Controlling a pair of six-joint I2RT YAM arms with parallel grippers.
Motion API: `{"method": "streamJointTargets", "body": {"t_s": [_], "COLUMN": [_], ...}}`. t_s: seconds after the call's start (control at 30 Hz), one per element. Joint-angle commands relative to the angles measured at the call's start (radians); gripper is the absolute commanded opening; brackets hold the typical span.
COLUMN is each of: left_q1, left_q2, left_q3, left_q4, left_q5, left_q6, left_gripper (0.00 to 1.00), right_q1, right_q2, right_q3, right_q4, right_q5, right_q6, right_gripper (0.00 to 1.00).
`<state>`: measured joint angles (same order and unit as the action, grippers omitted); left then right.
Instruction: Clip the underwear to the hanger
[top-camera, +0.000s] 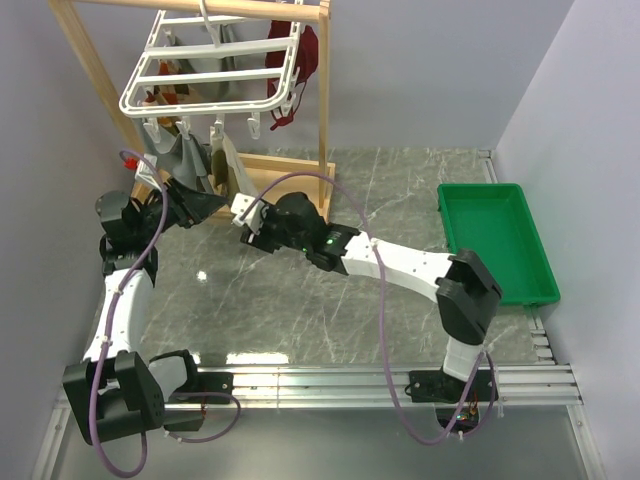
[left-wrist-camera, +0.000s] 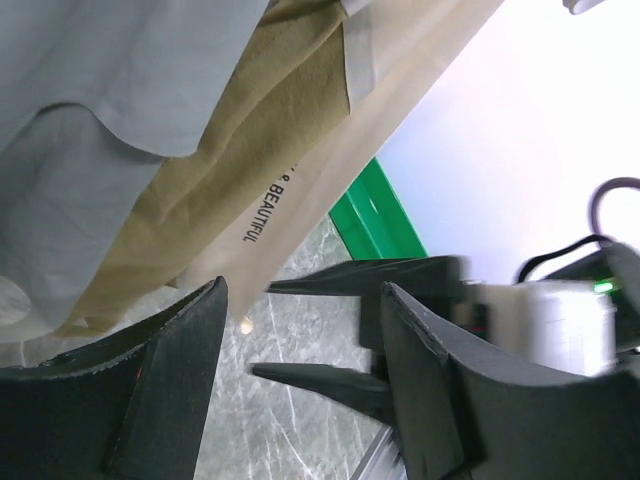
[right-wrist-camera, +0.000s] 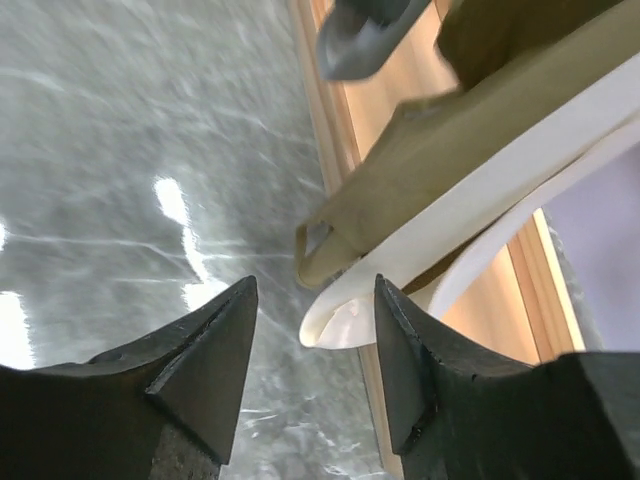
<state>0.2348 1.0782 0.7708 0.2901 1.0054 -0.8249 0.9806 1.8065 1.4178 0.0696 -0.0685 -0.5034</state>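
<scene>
underwear (left-wrist-camera: 250, 130) top behind grey garment (left-wrist-camera: 100, 100), hanger (top-camera: 200, 104) hook (top-camera: 205, 12) cropped; clips (top-camera: 220, 125) v. small

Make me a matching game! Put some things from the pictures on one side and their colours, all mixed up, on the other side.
Things:
1. underwear
2. hanger
3. tray
4. garment at the hanger's right end

Colours:
A. green
B. dark red
C. tan
D. white

Pairs: 1-C, 2-D, 3-A, 4-B

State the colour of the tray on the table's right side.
Green. The tray shows best in the top view.
</scene>
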Motion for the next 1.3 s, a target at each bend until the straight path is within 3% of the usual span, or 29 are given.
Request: {"method": "streamJointTargets", "body": {"t_s": [0.0,0.2,0.53,0.8,1.07,1.27], "left_q1": [0.008,0.008,-0.044,-0.334,-0.681,-0.693], "left_q2": [-0.027,-0.058,-0.187,-0.196,-0.115,-0.021], "left_q3": [0.051,0.065,0.082,0.070,0.038,0.117], "left_q4": [0.067,0.063,-0.051,-0.002,0.186,0.270], "left_q5": [0.019,0.038,-0.010,-0.299,-0.749,-0.737], "left_q6": [0.013,0.075,0.409,0.679,0.975,0.908], "left_gripper": [0.67,0.66,0.65,0.63,0.58,0.59], "right_q1": [-0.017,-0.094,-0.328,-0.430,-0.442,-0.444], "right_q2": [-0.127,-0.243,-0.329,-0.259,-0.177,-0.095], "right_q3": [-0.011,-0.048,-0.034,0.108,0.249,0.360], "right_q4": [0.018,0.004,0.067,0.120,0.165,0.197], "right_q5": [-0.101,-0.178,-0.287,-0.352,-0.347,-0.355], "right_q6": [0.080,0.215,0.502,0.655,0.773,0.851], "right_gripper": [0.58,0.61,0.59,0.56,0.54,0.56]}}
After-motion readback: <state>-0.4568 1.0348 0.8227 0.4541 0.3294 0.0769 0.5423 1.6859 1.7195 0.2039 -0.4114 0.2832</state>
